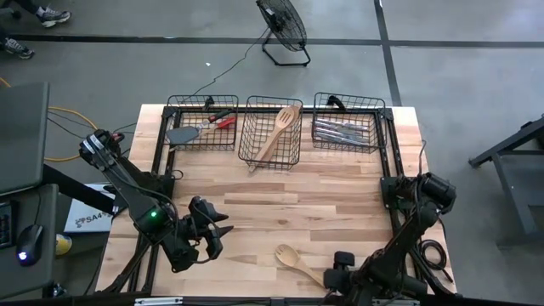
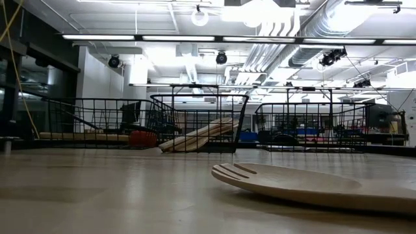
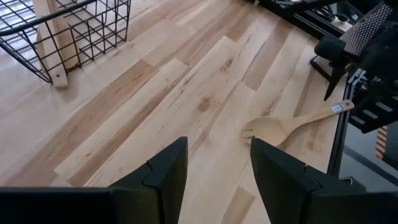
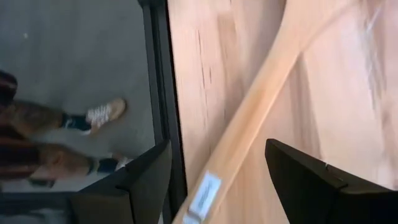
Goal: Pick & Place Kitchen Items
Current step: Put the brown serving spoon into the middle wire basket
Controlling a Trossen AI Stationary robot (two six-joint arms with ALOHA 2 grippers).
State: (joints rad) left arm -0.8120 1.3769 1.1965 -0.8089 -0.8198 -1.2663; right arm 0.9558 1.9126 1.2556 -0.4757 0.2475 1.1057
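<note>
A pale wooden fork (image 1: 293,258) lies flat on the table near its front edge, head toward the left (image 2: 286,183). My right gripper (image 4: 214,180) is open above the fork's handle near its labelled free end (image 4: 204,194), one finger on either side, touching nothing that I can see. In the high view this gripper (image 1: 333,274) stands at the front edge. My left gripper (image 3: 217,167) is open, raised over the table left of the fork (image 3: 268,129), holding nothing (image 1: 218,229).
Three black wire baskets stand along the far edge: the left (image 1: 202,124) holds a black turner and a red-headed spatula, the middle (image 1: 270,129) wooden spoons, the right (image 1: 347,126) metal cutlery. A person's feet (image 4: 99,115) show on the floor beyond the near edge. Bare wood lies mid-table.
</note>
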